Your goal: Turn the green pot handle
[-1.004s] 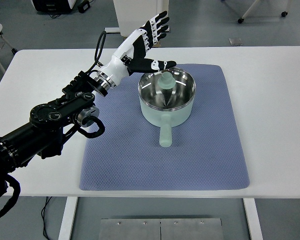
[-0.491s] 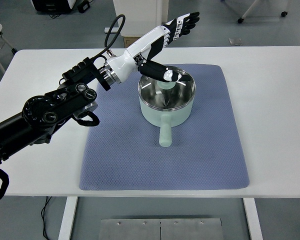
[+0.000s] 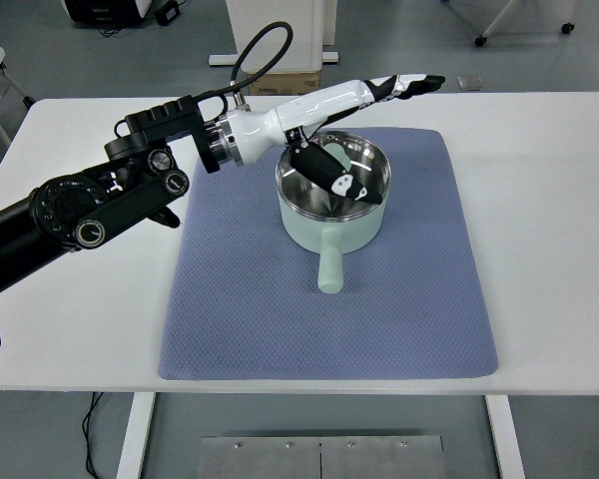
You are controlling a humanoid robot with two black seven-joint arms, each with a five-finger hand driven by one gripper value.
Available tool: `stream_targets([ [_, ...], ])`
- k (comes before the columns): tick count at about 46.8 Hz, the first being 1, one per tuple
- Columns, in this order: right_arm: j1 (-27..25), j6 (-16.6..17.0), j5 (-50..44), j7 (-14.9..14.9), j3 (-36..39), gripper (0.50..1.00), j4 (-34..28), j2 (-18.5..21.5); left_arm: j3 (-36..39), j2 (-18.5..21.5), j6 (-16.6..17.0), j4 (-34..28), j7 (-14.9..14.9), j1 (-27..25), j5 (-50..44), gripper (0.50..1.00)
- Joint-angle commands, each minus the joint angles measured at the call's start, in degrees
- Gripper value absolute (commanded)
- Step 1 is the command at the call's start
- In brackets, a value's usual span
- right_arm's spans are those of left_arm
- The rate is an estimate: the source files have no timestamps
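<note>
- left arm (image 3: 110, 200) comes in from the left edge, over the desk (image 3: 80, 299) and the back-left corner of the mat (image 3: 280, 319).
- left hand (image 3: 354, 115) is stretched flat over the pot (image 3: 332, 195). fingers (image 3: 409, 83) straight and together, pointing right past the far rim; thumb (image 3: 331, 172) hangs down apart from them above the pot. it grips nothing.
- pot sits on the mat's upper middle, upright, with a pale green knob showing in its mouth, steel inside, pale green outside.
- handle (image 3: 329, 267) sticks out toward the desk's near edge, lying just above the mat and well clear of the hand.
- cannot tell how close the thumb hangs to the pot.
- judgement: the step is to bring the hand over the pot to the handle, then swing the handle round.
- doing it well: press lightly, keep the pot flat on the mat, turn about its centre, not drag it sideways.
- risk: the mat's texture may grab the base, so a push on the handle could tip the pot.
- right arm not seen.
</note>
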Motion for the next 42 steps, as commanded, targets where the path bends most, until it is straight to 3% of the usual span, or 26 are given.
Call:
stream_targets([
  [1,0.0,0.0,-0.1,0.0,0.0,1.0,0.0,0.0,1.0,1.2,-0.2,-2.9,0.0,-0.7,3.0,1.0],
  [14,0.0,0.0,0.0,0.0,0.0,1.0,0.0,0.0,11.2,5.0,-0.1,-6.5,0.0,-6.3,5.2,1.0],
  [26,0.0,0.0,0.0,0.0,0.0,1.0,0.0,0.0,22.8,5.4,0.1,-6.8,0.0,-13.9,5.2,1.0],
  [42,0.0,0.0,-0.1,0.0,0.0,1.0,0.0,0.0,27.7,4.5,0.0,-7.9,0.0,-19.7,5.3,1.0],
])
